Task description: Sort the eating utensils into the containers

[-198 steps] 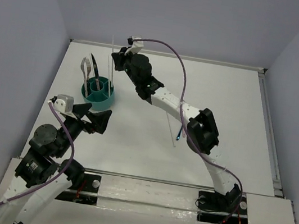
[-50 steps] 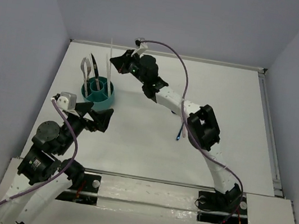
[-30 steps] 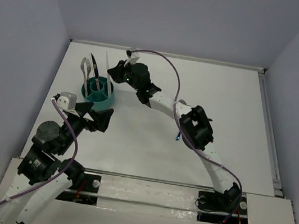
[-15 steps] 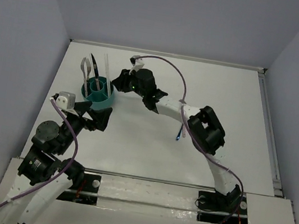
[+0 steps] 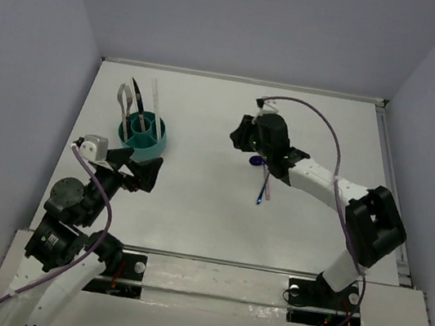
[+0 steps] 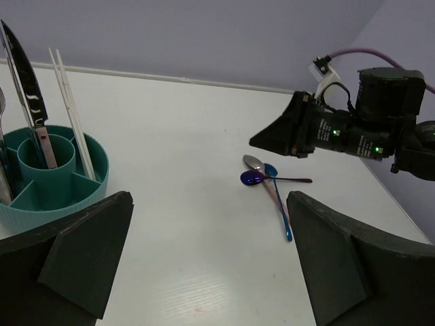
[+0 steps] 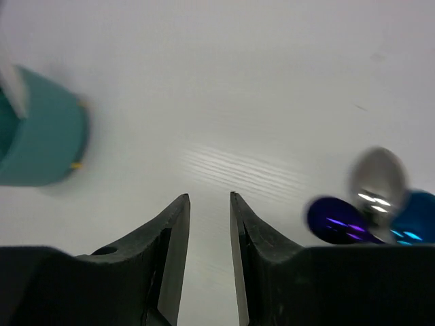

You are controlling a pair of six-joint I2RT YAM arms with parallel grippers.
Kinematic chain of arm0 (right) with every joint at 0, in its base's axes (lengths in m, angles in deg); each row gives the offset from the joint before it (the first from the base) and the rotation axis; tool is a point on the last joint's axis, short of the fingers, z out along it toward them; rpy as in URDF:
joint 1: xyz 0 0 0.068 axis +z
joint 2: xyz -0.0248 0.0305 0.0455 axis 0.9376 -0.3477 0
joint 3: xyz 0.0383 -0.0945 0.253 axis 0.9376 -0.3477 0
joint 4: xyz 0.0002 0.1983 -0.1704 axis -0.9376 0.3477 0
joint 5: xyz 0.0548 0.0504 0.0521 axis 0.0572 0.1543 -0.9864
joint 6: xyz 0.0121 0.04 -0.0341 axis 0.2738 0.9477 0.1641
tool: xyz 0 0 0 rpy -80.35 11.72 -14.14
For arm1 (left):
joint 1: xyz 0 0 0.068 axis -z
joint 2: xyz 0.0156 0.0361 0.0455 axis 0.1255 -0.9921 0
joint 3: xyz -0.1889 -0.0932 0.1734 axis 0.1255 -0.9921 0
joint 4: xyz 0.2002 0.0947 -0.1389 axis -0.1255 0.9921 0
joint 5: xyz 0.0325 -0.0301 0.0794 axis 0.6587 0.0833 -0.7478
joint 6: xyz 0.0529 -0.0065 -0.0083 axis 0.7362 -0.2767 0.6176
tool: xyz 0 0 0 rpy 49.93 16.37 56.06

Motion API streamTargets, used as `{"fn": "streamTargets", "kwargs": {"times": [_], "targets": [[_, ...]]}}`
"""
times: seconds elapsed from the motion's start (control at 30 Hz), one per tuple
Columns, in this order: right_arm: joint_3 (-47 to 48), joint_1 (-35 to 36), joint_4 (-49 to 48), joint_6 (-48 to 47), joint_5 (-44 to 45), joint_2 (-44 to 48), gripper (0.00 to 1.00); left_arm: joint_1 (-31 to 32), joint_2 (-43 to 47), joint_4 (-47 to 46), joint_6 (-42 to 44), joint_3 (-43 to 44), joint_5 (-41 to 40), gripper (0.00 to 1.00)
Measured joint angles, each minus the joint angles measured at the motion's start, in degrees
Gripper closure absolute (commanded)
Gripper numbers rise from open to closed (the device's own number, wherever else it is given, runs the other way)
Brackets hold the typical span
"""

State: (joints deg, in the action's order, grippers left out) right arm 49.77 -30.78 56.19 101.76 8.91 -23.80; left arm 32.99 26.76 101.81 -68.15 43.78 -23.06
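L jaws spread wide; R jaws narrow gap, empty, near spoons (image 6: 271, 178).

The top view hangs high above and behind the two arm bases (image 5: 321, 295). It looks steeply down and forward, far enough off to take in the whole table (image 5: 194, 209), both arms and the surrounding walls (image 5: 43, 61). The left wrist view sits low near the table's left front and looks almost level across it toward the far right, with its own left fingers (image 6: 81, 258) framing the lower corners. The right wrist view is the closest, tilted down at the table past its right fingers (image 7: 170, 238), and it is blurred. All three views share the caddy (image 5: 150, 146) and the crossed spoons (image 5: 260, 163). The left wrist view also catches the right arm's wrist (image 6: 353, 132).
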Motion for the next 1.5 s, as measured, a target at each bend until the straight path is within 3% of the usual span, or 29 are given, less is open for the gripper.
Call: {"fn": "streamTargets", "kwargs": {"times": [0.23,0.83,1.5], "targets": [[-9.14,-9.99,13.55,2.56,9.29,5.29,0.64,0.0,0.0,0.0,0.09,-0.02,0.0,0.01],[-7.74,-13.03,16.79,4.46,9.84,-1.66,0.65,0.46,0.0,0.02,0.15,0.0,-0.02,0.01],[-7.65,-13.03,16.63,5.97,10.23,-5.35,0.89,0.46,0.0,0.02,0.13,0.0,-0.04,0.01]]}}
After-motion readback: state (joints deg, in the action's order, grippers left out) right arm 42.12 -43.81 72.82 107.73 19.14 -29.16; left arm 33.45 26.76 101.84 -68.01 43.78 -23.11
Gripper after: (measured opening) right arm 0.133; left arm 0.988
